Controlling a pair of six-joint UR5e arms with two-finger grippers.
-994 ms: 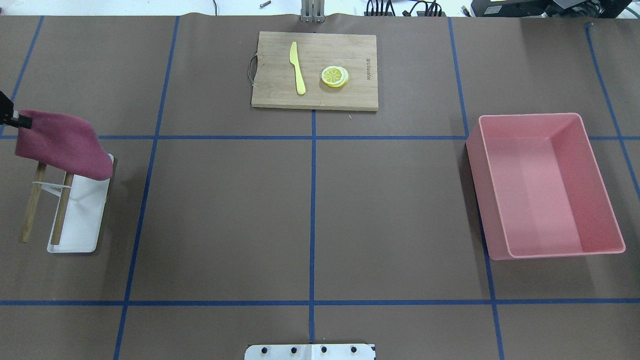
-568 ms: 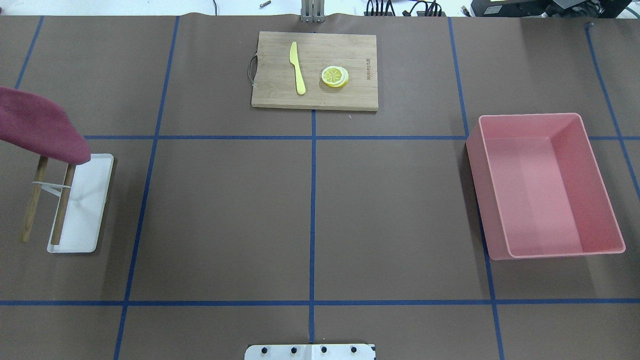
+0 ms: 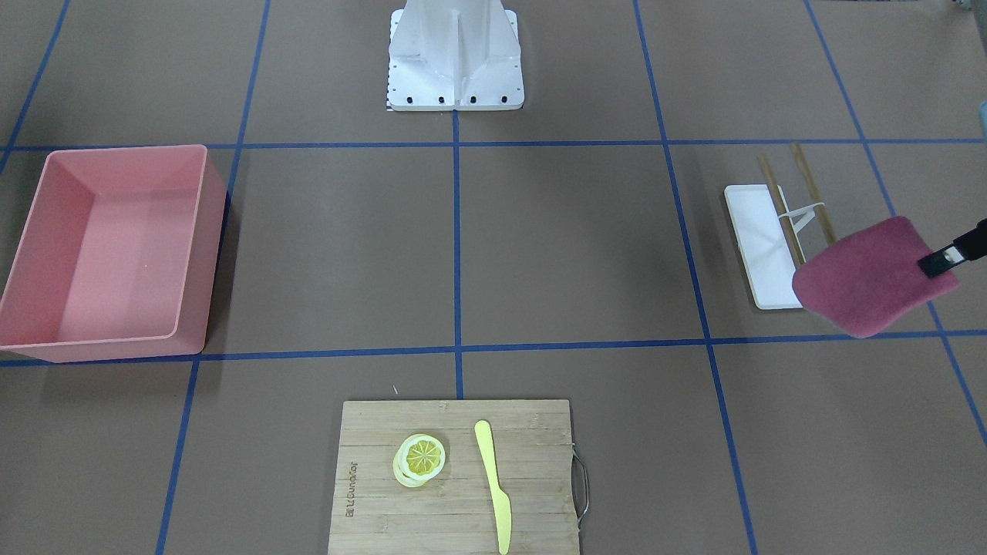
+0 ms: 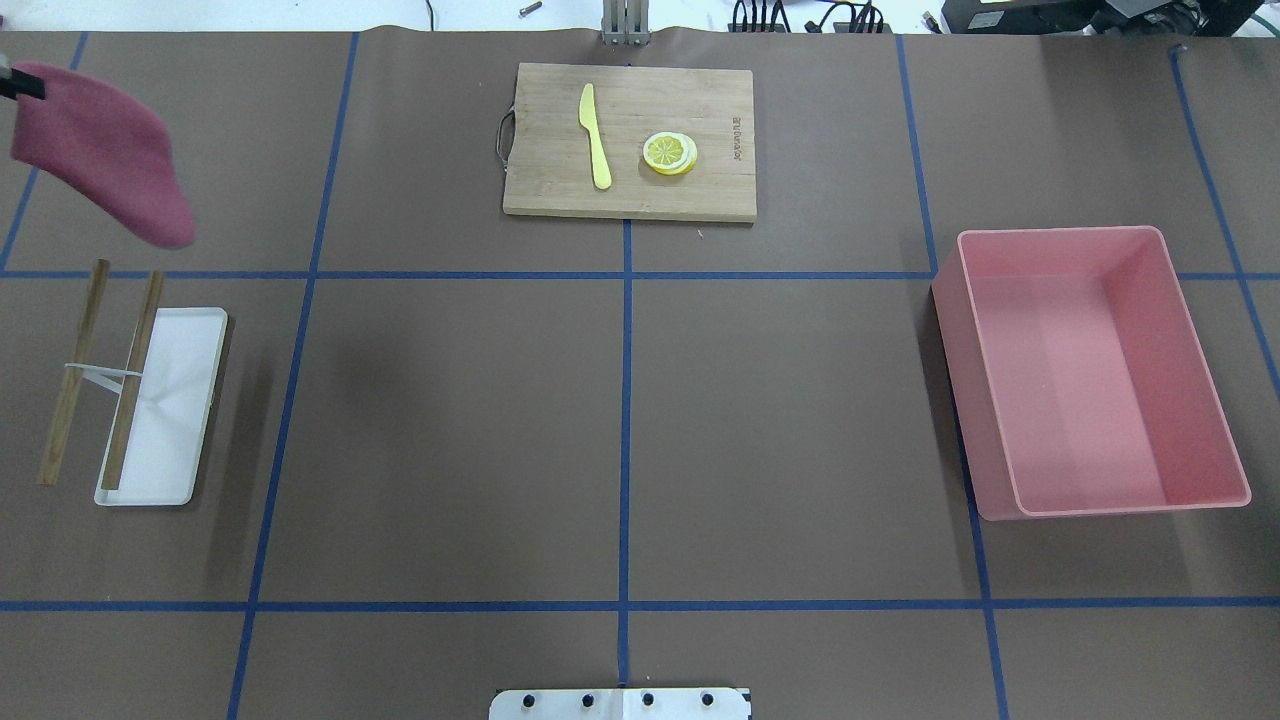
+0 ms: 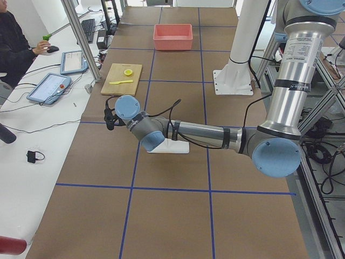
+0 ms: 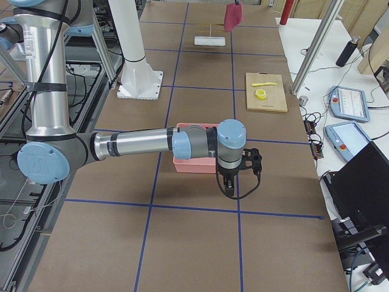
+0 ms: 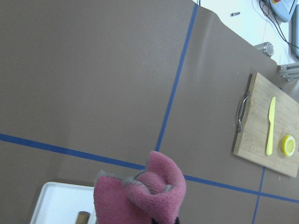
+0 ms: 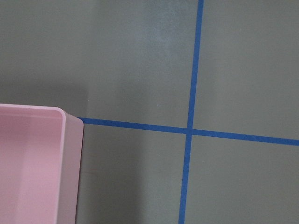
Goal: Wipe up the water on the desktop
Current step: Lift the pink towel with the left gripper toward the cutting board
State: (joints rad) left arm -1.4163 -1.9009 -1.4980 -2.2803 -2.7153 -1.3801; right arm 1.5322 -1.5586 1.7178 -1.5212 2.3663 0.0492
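Observation:
The desktop [image 4: 450, 420] is a matte brown tabletop with blue tape lines; I see no water on it. My left gripper [image 3: 937, 262] is shut on one edge of a maroon cloth [image 3: 871, 281] and holds it in the air at the table's far left. In the overhead view the cloth [image 4: 105, 160] hangs beyond the rack, with the gripper [image 4: 18, 85] at the frame's edge. The bunched cloth [image 7: 140, 196] fills the bottom of the left wrist view. My right gripper [image 6: 228, 185] hangs just outside the pink bin's end, seen only in the exterior right view; I cannot tell its state.
A white tray with a two-rod wooden rack [image 4: 160, 400] stands at the left. A bamboo cutting board [image 4: 630, 140] with a yellow knife [image 4: 595, 135] and a lemon slice [image 4: 669, 152] lies at the far middle. An empty pink bin [image 4: 1090, 370] stands at the right.
My left gripper has carried the maroon cloth off the wooden rack, away from the robot toward the table's far side. The rack's rods now show bare.

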